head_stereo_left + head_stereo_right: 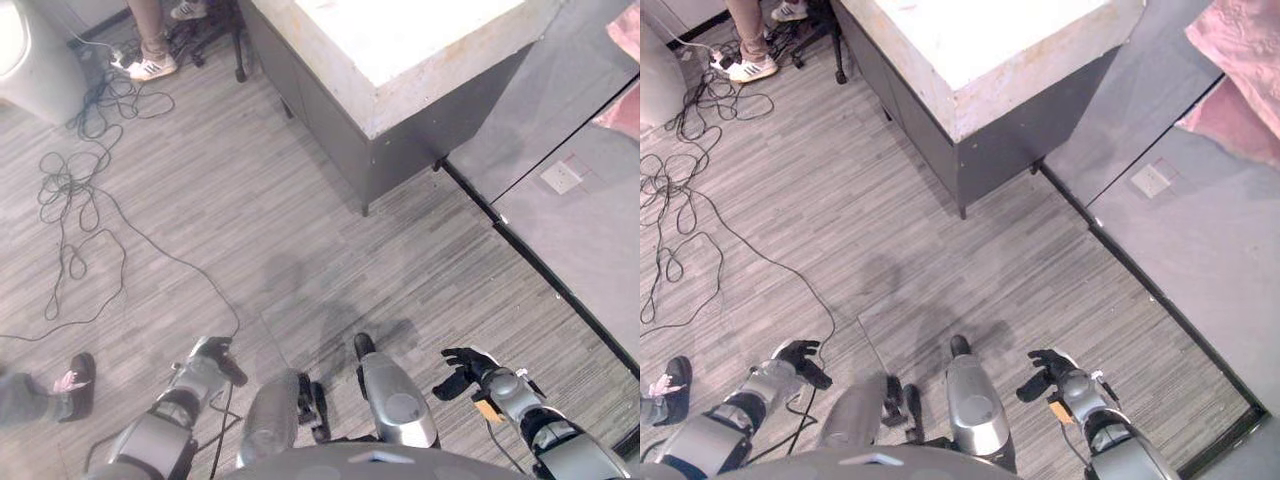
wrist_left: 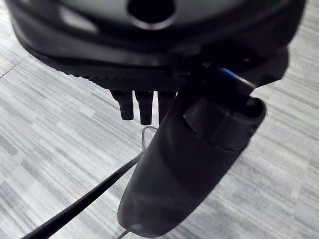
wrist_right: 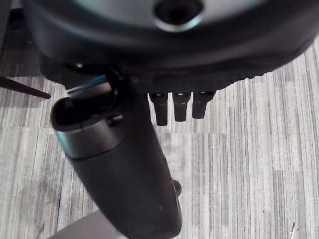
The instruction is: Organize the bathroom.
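I look down at a grey wood-plank floor. My left hand [image 1: 212, 358] hangs low at the lower left with relaxed fingers [image 2: 135, 103] and nothing in it. My right hand [image 1: 468, 366] hangs at the lower right, fingers [image 3: 174, 106] spread and straight, also holding nothing. A dark grey cabinet [image 1: 400, 150] with a white stone top [image 1: 400, 40] stands ahead, well beyond both hands. A pink cloth [image 1: 1240, 80] hangs at the upper right against the grey wall.
Thin cables [image 1: 70, 200] lie tangled over the floor at the left. A person's sneakers [image 1: 150, 65] stand at the far left by a white rounded object [image 1: 30, 60]. Another person's dark shoe [image 1: 75, 385] is beside my left arm. A grey wall panel [image 1: 590, 220] runs along the right.
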Available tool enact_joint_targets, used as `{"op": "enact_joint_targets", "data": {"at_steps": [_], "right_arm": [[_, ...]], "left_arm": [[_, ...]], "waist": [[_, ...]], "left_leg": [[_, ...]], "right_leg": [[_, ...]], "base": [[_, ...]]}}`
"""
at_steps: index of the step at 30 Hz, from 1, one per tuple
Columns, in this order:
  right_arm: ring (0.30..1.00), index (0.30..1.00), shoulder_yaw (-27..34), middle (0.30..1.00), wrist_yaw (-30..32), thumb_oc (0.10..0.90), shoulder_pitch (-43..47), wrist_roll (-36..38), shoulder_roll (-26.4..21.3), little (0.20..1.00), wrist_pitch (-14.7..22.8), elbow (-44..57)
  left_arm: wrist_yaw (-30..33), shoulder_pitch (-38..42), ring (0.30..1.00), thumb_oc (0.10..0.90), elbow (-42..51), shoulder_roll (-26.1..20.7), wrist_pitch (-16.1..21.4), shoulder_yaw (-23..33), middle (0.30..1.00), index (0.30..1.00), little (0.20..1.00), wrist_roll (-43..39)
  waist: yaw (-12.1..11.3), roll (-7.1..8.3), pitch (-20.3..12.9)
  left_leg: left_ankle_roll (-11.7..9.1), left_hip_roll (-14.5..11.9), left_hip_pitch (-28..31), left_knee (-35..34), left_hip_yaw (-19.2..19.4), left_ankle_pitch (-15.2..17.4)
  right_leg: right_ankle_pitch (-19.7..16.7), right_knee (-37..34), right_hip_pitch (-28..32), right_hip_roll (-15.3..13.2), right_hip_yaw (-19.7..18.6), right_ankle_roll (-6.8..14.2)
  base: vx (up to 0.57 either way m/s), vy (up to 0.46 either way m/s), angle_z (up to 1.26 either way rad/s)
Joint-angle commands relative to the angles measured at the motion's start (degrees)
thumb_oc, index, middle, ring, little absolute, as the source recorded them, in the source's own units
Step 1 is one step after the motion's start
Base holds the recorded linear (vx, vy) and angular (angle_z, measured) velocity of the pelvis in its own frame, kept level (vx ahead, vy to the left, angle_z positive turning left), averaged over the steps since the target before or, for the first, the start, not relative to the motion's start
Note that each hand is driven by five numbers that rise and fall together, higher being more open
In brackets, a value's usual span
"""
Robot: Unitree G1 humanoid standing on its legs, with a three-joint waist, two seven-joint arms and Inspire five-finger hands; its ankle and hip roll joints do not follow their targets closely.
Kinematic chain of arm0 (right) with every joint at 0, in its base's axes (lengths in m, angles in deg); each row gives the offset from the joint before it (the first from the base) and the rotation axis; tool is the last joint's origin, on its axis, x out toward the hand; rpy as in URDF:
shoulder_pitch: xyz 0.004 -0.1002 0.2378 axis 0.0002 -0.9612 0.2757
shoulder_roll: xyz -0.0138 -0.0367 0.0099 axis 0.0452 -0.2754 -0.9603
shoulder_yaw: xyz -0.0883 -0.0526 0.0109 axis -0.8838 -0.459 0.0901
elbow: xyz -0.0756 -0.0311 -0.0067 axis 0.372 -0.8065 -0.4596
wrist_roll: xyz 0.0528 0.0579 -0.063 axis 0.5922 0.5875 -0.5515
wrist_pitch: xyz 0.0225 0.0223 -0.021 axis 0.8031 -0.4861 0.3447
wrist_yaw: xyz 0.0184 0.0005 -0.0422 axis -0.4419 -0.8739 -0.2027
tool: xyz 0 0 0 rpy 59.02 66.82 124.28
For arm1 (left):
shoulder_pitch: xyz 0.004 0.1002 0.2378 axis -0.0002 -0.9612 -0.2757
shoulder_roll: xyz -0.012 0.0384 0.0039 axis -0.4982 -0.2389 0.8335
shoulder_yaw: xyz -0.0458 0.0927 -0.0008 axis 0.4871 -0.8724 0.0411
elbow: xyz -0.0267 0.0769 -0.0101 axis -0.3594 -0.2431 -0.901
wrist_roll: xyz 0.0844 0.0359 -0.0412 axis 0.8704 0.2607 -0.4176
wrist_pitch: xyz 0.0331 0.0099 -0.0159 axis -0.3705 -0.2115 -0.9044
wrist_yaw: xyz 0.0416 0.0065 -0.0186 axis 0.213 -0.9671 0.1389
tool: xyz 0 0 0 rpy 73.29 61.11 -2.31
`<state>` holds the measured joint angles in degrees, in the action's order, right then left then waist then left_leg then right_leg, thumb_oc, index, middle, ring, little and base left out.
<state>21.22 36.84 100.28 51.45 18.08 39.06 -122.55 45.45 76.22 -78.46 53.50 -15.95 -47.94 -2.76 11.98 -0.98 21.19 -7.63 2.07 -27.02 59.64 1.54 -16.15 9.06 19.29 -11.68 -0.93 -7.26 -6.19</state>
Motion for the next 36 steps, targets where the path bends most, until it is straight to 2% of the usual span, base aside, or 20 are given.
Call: {"op": "enact_joint_targets", "data": {"at_steps": [1,2,3,4,5,8,11,14,15,17,19,20,22,23,25,27,29,33,34,36], "right_arm": [[0.900,0.900,-0.4,0.900,2.3,0.800,-1.7,1.7,-1.9,0.900,0.2,2.2],[0.900,0.900,-0.5,0.900,3.5,0.800,-0.8,3.6,-1.8,0.900,0.7,1.8],[0.900,0.900,-0.5,0.900,3.5,0.800,-0.8,3.6,-1.8,0.900,0.7,1.8],[0.900,0.900,-0.5,0.900,4.6,0.800,-0.1,4.1,-1.4,0.900,0.8,1.7],[0.900,0.900,-0.8,0.900,6.0,0.800,0.4,3.9,-0.5,0.900,1.1,1.9],[0.900,0.900,-0.6,0.900,5.9,0.800,1.1,2.9,0.0,0.900,1.6,1.6],[0.900,0.900,-0.6,0.900,5.6,0.800,1.2,0.2,-0.1,0.900,2.1,2.6],[0.900,0.900,-0.2,0.900,5.8,0.800,0.5,0.1,-0.8,0.900,0.4,4.7],[0.900,0.900,0.2,0.900,5.5,0.800,-0.1,0.6,-1.3,0.900,0.3,5.2],[0.900,0.900,0.5,0.900,5.3,0.800,-0.4,0.3,-1.4,0.900,0.3,5.3],[0.900,0.900,0.8,0.900,4.0,0.800,-0.8,-0.8,-1.8,0.900,0.2,5.8],[0.900,0.900,0.9,0.900,3.0,0.800,-0.3,-2.6,-2.1,0.900,0.3,5.7],[0.900,0.900,0.0,0.900,1.4,0.800,0.9,-3.4,-2.7,0.900,0.3,5.8],[0.900,0.900,-0.6,0.900,0.9,0.800,0.8,-3.0,-3.1,0.900,0.6,6.1],[0.900,0.900,-1.0,0.900,0.7,0.800,-0.8,-2.5,-3.3,0.900,0.8,7.6],[0.900,0.900,-0.9,0.900,0.6,0.800,-1.8,-1.7,-3.2,0.900,0.6,8.3],[0.900,0.900,-0.5,0.900,1.3,0.800,-3.2,-0.9,-2.8,0.900,0.9,8.3],[0.900,0.900,0.6,0.900,0.9,0.800,-3.7,-0.8,-2.4,0.900,0.3,9.4],[0.900,0.900,0.7,0.900,0.9,0.800,-4.0,-0.8,-2.2,0.900,0.3,9.6],[0.900,0.900,1.1,0.900,1.1,0.800,-4.7,-0.1,-1.9,0.900,-0.2,10.0]], "left_arm": [[2.1,-4.9,0.900,0.800,0.8,-3.2,-2.2,1.8,0.900,0.900,0.900,-2.7],[1.8,-4.7,0.900,0.800,0.9,-3.8,-1.8,1.6,0.900,0.900,0.900,-2.7],[1.8,-4.7,0.900,0.800,0.9,-3.8,-1.8,1.6,0.900,0.900,0.900,-2.7],[1.7,-4.2,0.900,0.800,0.7,-4.1,-2.0,0.9,0.900,0.900,0.900,-3.3],[1.5,-4.1,0.900,0.800,1.0,-4.3,-2.5,0.2,0.900,0.900,0.900,-3.4],[1.3,-3.6,0.900,0.800,0.7,-4.1,-4.3,-0.3,0.900,0.900,0.900,-2.9],[1.6,-3.9,0.900,0.800,0.4,-4.6,-3.4,0.2,0.900,0.900,0.900,-4.0],[1.7,-4.4,0.900,0.800,0.9,-5.8,-3.4,1.1,0.900,0.900,0.900,-4.7],[0.8,-5.3,0.900,0.800,0.6,-6.8,-2.8,2.2,0.900,0.900,0.900,-3.9],[0.4,-5.7,0.900,0.800,0.6,-7.3,-2.6,2.7,0.900,0.900,0.900,-4.0],[-0.4,-7.2,0.900,0.800,0.5,-8.2,-3.0,4.0,0.900,0.900,0.900,-2.5],[0.2,-8.3,0.900,0.800,0.6,-8.0,-3.4,5.1,0.900,0.900,0.900,-2.8],[2.2,-8.9,0.900,0.800,1.1,-7.3,-4.0,5.6,0.900,0.900,0.900,-4.3],[3.0,-9.0,0.900,0.800,1.3,-7.1,-3.9,5.5,0.900,0.900,0.900,-4.3],[4.4,-9.0,0.900,0.800,2.6,-6.8,-3.9,5.2,0.900,0.900,0.900,-5.0],[5.2,-9.1,0.900,0.800,3.7,-6.9,-3.7,5.0,0.900,0.900,0.900,-6.2],[4.4,-8.5,0.900,0.800,4.4,-5.9,-2.8,4.7,0.900,0.900,0.900,-5.7],[3.3,-8.6,0.900,0.800,4.9,-5.4,-2.1,4.4,0.900,0.900,0.900,-4.9],[3.1,-8.7,0.900,0.800,5.0,-5.3,-1.7,4.2,0.900,0.900,0.900,-4.7],[2.7,-8.8,0.900,0.800,5.0,-4.8,-1.3,4.1,0.900,0.900,0.900,-4.3]], "waist": [[-0.9,1.00,0.6],[-1.6,-0.32,1.6],[-1.6,-0.32,1.6],[-2.4,-1.23,2.6],[-3.9,-1.72,3.5],[-6.0,-0.97,3.3],[-6.9,-1.04,3.9],[-7.7,-1.34,4.5],[-8.3,-1.49,4.5],[-8.6,-1.57,4.4],[-10.2,-2.29,4.5],[-10.7,-2.42,5.0],[-9.5,-0.48,5.7],[-8.3,0.95,6.0],[-6.6,1.96,6.6],[-6.0,2.03,6.6],[-5.3,1.16,5.2],[-4.6,0.36,4.4],[-4.4,0.13,4.1],[-4.0,-0.52,3.1]], "left_leg": [[7.9,-8.3,10.6,-31.4,1.3,15.0],[7.4,-8.6,12.7,-46.4,0.1,13.6],[7.4,-8.6,12.7,-46.4,0.1,13.6],[6.3,-7.9,13.0,-52.2,-2.2,11.6],[6.0,-6.9,11.4,-50.7,-3.2,10.6],[6.5,-4.1,10.6,-45.0,-2.6,16.3],[7.6,-3.0,11.3,-45.0,-1.3,17.5],[8.6,-1.5,12.9,-45.8,-1.2,18.6],[9.2,-0.6,13.8,-46.4,-1.3,19.1],[9.5,-0.4,14.2,-46.8,-1.2,19.3],[10.2,-0.7,14.8,-46.6,-0.3,20.4],[10.4,-1.5,15.4,-46.1,1.3,20.4],[10.7,-1.0,17.0,-45.0,4.3,22.5],[10.8,0.3,18.4,-44.7,5.5,24.5],[11.2,1.7,20.6,-44.5,6.0,27.1],[11.3,2.3,21.1,-44.3,5.9,27.8],[9.7,1.4,21.9,-45.0,6.7,26.1],[8.7,0.4,23.1,-43.3,7.2,25.4],[7.9,-0.1,23.4,-42.0,7.3,24.5],[5.6,-1.1,24.0,-36.6,6.3,19.9]], "right_leg": [[-7.3,-6.1,1.8,1.1,-2.8,6.6],[-6.3,-7.0,2.8,2.0,-4.5,7.9],[-6.3,-7.0,2.8,2.0,-4.5,7.9],[-5.9,-7.6,3.6,2.5,-5.9,8.8],[-5.1,-8.2,5.2,1.0,-6.5,9.9],[-5.6,-6.9,4.7,-4.7,-3.0,12.1],[-6.6,-6.0,3.5,-7.2,-1.4,13.0],[-8.1,-6.1,3.7,-9.5,-1.1,13.7],[-10.7,-5.6,3.4,-11.3,-0.9,13.6],[-12.2,-4.9,3.5,-12.2,-0.7,13.5],[-17.7,4.3,1.0,-14.7,1.4,12.0],[-16.3,6.0,-2.4,-14.2,4.8,11.5],[-15.3,0.7,-8.0,-10.7,9.7,12.9],[-16.6,-3.8,-10.6,-9.3,11.4,13.7],[-19.3,-8.3,-12.7,-7.6,12.5,14.2],[-18.9,-9.1,-12.1,-6.8,11.8,13.6],[-15.8,-10.1,-6.5,-6.2,11.3,12.0],[-14.4,-10.3,-4.2,-6.2,11.6,11.1],[-14.0,-10.5,-3.4,-6.1,12.1,10.8],[-12.9,-11.0,-1.7,-5.3,12.5,9.3]], "base": [[0.31,0.393,-1.05],[0.24,0.338,-0.90],[0.18,0.302,-0.39],[0.20,0.268,-0.20],[0.30,0.357,-0.33],[0.26,0.277,-0.58],[0.15,0.251,-0.77],[0.16,0.272,-0.40],[0.15,0.211,-0.10],[0.12,0.168,-0.05],[0.16,0.299,-0.42],[0.18,0.309,-0.95],[0.22,0.120,-1.08],[0.23,-0.017,-1.17],[0.21,-0.036,-0.80],[0.18,-0.090,0.39],[0.26,-0.153,1.06],[0.14,-0.069,0.16],[0.21,-0.124,-0.12],[0.15,-0.086,0.03]]}}
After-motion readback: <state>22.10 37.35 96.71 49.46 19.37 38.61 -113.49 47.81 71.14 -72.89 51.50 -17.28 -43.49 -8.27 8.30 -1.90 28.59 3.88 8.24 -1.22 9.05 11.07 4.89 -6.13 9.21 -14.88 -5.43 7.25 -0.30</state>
